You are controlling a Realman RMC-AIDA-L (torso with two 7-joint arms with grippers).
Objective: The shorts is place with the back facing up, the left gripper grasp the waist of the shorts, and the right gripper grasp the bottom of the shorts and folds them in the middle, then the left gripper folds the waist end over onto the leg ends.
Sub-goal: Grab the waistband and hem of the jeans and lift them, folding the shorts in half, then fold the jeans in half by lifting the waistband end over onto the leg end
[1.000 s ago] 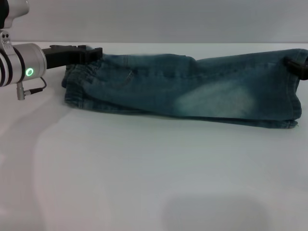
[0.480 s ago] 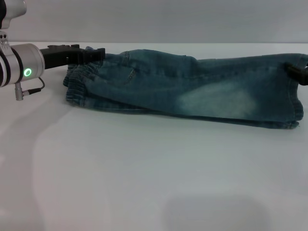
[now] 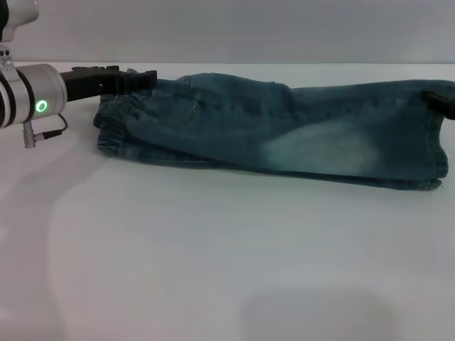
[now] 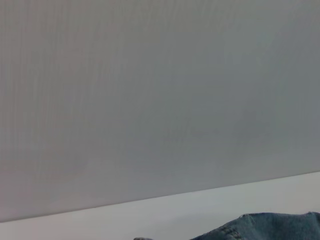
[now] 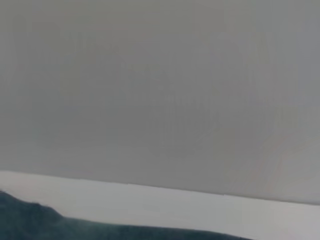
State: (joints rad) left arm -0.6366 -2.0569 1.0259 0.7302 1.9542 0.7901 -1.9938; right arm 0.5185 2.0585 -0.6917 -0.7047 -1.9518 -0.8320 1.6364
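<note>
The shorts lie folded lengthwise on the white table, a long faded denim strip. The gathered waist is at the left and the leg ends at the right. My left gripper reaches in from the left at the far corner of the waist and looks shut on the fabric there, which bulges up slightly. Only a dark tip of my right gripper shows at the right edge, by the far side of the hems. A bit of the denim shows in the left wrist view, and some in the right wrist view.
A plain grey wall stands behind the table's far edge. Bare white tabletop stretches in front of the shorts, towards me.
My right gripper has barely moved at the right edge. The fabric near the waist has risen a little at my left gripper, whose tip has shifted slightly right.
</note>
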